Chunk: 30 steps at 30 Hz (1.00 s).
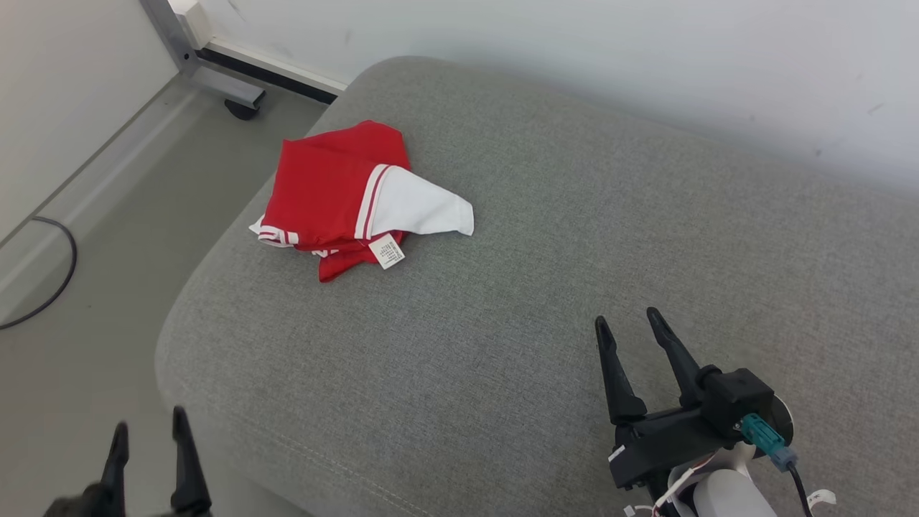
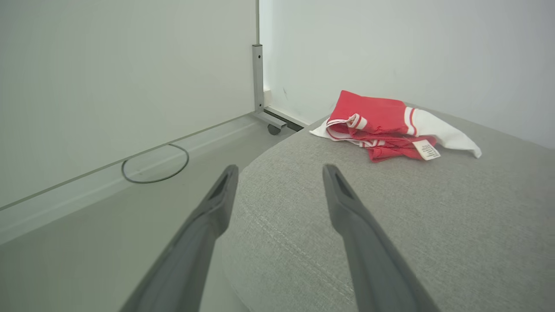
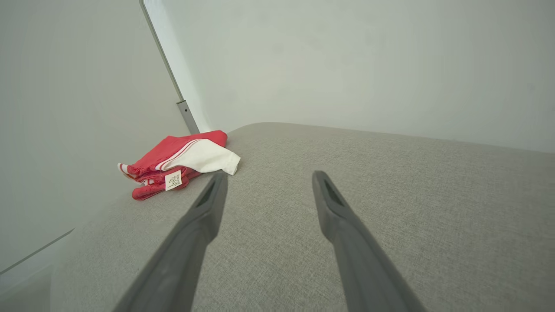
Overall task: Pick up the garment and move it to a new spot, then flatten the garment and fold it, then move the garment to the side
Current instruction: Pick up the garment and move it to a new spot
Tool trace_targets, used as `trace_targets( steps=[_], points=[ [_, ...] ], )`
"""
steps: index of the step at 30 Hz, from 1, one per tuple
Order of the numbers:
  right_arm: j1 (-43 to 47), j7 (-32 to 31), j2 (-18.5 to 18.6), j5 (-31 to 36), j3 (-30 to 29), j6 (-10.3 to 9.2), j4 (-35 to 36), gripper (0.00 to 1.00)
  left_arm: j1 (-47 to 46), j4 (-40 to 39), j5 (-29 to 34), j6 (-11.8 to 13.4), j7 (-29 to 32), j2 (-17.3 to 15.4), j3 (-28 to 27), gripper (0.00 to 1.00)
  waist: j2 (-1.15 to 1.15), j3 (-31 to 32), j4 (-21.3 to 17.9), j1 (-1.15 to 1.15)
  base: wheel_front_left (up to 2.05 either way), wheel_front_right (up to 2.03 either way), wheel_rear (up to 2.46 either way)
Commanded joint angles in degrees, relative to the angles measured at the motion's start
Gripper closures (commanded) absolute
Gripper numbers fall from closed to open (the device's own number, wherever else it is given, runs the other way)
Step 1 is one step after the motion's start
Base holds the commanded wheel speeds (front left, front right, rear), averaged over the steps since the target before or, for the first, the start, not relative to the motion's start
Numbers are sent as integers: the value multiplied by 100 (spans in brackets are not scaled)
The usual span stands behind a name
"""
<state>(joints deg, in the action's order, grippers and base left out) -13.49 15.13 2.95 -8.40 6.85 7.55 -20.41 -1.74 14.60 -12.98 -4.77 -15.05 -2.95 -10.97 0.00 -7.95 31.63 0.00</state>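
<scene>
Garment (image 1: 337, 194), red with a white part and a white label (image 1: 388, 253), lies bunched near the far left corner of the grey cushion (image 1: 538, 301). The head view places the left gripper (image 1: 148, 420) at the cushion's near left edge and the right gripper (image 1: 626, 317) above its near right. Both are spread wide, empty and well apart from the garment. The left wrist view gives the layered striped hems side-on, plus a cable (image 2: 187, 157) loop and a castor (image 2: 273, 129) on the floor. The right wrist view gives the white part lying over the red.
</scene>
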Motion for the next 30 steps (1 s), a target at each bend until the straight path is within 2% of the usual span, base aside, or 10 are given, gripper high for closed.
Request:
trace_targets(
  steps=[1,6,10,15,22,30],
  points=[
    [74,-2,-9,72,-45,-14,43,0,-162,78,50,-59,-18,8,3,0,0,-40,-17,0,0,0,0],
    [152,-1,39,241,-238,-14,204,0,-848,698,5,-271,-17,-78,336,0,0,-233,-158,0,0,0,0],
    [62,-2,169,292,-200,-14,215,0,-1529,892,-279,-264,-18,-483,957,0,0,-496,-394,0,0,0,0],
    [-110,-2,348,305,-80,-14,216,0,-2324,1264,-529,-267,-18,-947,1435,0,0,-820,-729,0,0,0,0],
    [-235,-2,497,276,13,-14,267,0,-3211,2307,-1159,-265,-18,-1384,1619,0,0,-1079,-1183,0,0,0,0],
    [-303,-2,647,267,-53,-14,369,0,-3841,3230,-1682,-265,-18,-1871,2156,0,0,-1281,-1606,0,0,0,0]
  ],
)
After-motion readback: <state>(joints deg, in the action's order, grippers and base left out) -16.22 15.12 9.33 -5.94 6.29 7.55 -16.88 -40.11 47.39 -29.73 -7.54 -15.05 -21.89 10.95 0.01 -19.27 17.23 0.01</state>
